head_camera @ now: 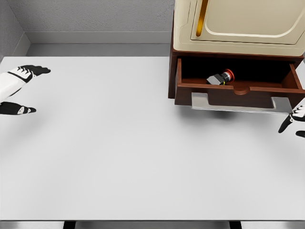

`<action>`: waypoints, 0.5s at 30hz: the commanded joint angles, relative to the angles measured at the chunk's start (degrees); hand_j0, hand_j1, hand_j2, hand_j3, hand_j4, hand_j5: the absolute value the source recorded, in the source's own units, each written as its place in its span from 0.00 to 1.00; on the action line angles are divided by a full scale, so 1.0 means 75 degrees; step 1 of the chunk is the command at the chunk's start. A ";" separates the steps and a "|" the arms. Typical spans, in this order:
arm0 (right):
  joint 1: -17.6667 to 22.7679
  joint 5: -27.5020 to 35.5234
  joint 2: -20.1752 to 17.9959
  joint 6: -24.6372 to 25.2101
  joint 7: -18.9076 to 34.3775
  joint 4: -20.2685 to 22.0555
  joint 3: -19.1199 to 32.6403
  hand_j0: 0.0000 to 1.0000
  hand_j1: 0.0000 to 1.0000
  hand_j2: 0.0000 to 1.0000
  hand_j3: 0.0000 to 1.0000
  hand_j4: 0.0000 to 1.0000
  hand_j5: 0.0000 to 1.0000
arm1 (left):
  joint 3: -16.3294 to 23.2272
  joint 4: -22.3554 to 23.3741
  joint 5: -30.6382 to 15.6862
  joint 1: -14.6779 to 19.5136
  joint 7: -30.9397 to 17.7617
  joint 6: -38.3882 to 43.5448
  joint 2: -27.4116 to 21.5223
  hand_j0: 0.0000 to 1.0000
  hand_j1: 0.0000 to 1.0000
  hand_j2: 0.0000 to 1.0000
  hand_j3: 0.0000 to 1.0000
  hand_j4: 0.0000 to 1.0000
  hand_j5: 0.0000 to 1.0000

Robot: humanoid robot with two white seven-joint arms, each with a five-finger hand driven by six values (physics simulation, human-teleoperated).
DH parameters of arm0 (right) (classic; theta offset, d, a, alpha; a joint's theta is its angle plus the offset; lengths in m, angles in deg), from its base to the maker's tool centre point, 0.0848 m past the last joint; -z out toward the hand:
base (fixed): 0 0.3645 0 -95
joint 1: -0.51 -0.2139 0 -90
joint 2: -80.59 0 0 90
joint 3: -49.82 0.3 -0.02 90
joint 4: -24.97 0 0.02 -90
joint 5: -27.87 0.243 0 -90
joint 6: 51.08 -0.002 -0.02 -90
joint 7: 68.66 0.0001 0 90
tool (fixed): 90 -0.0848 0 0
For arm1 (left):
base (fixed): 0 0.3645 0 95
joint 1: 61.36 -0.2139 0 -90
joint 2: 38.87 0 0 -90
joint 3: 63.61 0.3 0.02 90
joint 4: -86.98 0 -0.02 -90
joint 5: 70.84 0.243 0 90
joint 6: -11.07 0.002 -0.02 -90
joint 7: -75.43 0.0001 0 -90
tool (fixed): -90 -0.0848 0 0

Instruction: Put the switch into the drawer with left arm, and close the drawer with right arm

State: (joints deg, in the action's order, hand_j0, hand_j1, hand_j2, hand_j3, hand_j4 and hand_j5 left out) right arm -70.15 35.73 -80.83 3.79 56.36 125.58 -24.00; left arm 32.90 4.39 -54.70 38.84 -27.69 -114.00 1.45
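Note:
The switch [220,78], a grey body with a red button, lies on its side inside the open brown drawer [238,89] of the cream cabinet [238,24] at the upper right. My left hand [21,90] is at the far left edge over the table, fingers spread and holding nothing. My right hand [295,119] shows only partly at the right edge, just below and right of the drawer front, black fingers extended, not touching the drawer.
The white table [119,143] stretches across the view. A grey metal plate [240,102] shows under the drawer front. Grey walls stand behind the table.

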 commanded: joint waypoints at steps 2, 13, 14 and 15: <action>-0.0035 0.0066 -0.0133 0.0018 -0.0002 0.0027 -0.0059 0.58 0.58 0.58 0.58 0.58 0.58 | -0.0002 -0.0002 -0.0054 0.0000 0.0004 0.0010 -0.0009 1.00 1.00 1.00 1.00 1.00 1.00; -0.0164 0.0066 -0.0368 0.0018 -0.0002 0.0015 -0.0259 0.58 0.58 0.58 0.58 0.58 0.58 | 0.0010 -0.0002 -0.0054 -0.0012 0.0004 0.0010 -0.0009 1.00 1.00 1.00 1.00 1.00 1.00; -0.0164 0.0066 -0.0368 0.0018 -0.0002 0.0015 -0.0270 0.58 0.58 0.58 0.58 0.58 0.58 | 0.0010 -0.0002 -0.0054 -0.0012 0.0004 0.0010 -0.0009 1.00 1.00 1.00 1.00 1.00 1.00; -0.0176 0.0066 -0.0368 0.0018 -0.0002 0.0015 -0.0259 0.58 0.58 0.58 0.58 0.58 0.58 | 0.0010 -0.0002 -0.0054 -0.0012 0.0004 0.0010 -0.0009 1.00 1.00 1.00 1.00 1.00 1.00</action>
State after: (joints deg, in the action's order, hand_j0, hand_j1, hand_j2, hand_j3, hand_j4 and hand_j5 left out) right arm -71.65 36.09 -83.42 3.94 56.36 125.68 -25.84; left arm 32.96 4.38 -54.70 38.75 -27.70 -114.00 1.46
